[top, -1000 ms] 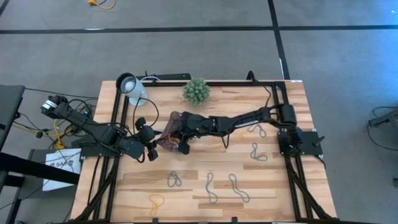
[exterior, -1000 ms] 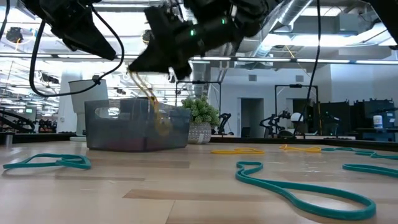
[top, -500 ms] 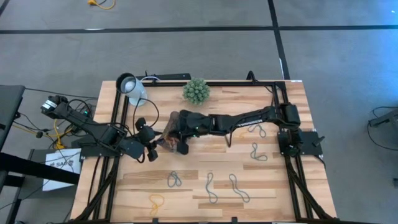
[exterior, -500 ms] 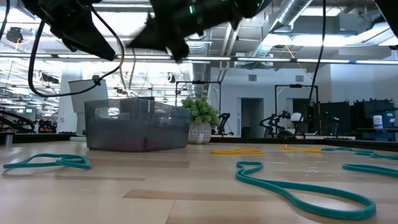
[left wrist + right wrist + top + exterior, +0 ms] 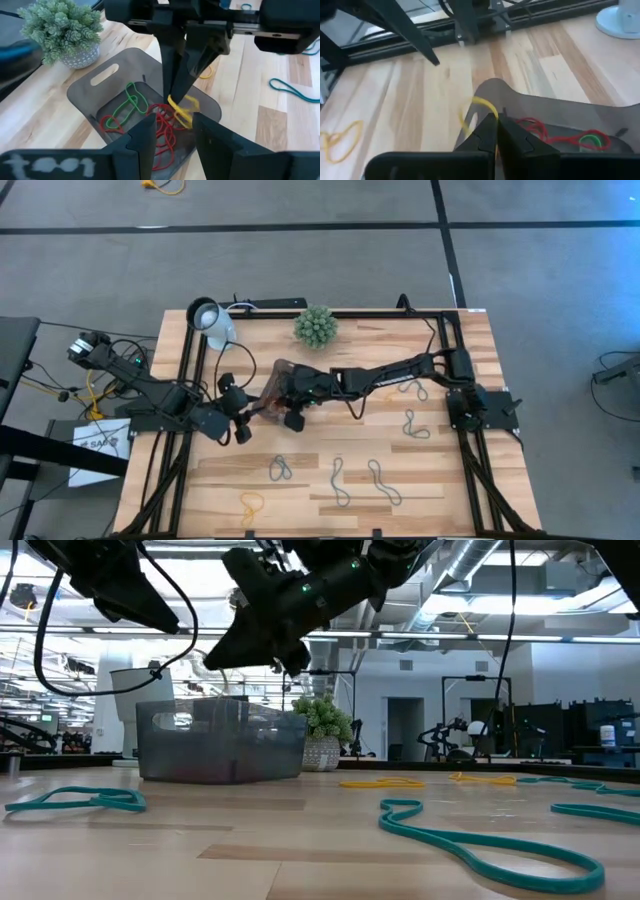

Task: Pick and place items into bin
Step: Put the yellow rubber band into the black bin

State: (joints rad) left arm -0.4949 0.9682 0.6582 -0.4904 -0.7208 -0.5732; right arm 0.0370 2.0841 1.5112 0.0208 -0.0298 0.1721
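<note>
Right pincer [image 5: 176, 95] hangs closed over the bin [image 5: 120, 70], pinching a yellow loop [image 5: 182, 109]. Only the wrist views reveal red loops [image 5: 162, 131] and a green loop [image 5: 127, 102] inside. Left pincer [image 5: 236, 408], partly open, waits at the bin's 9 o'clock.

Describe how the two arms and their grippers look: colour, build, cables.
Both arms are black, built of jointed segments with loose black cables looping alongside. The left gripper and right gripper each end in two slim, tapered dark fingers. A small green light glows on the right arm's wrist.
</note>
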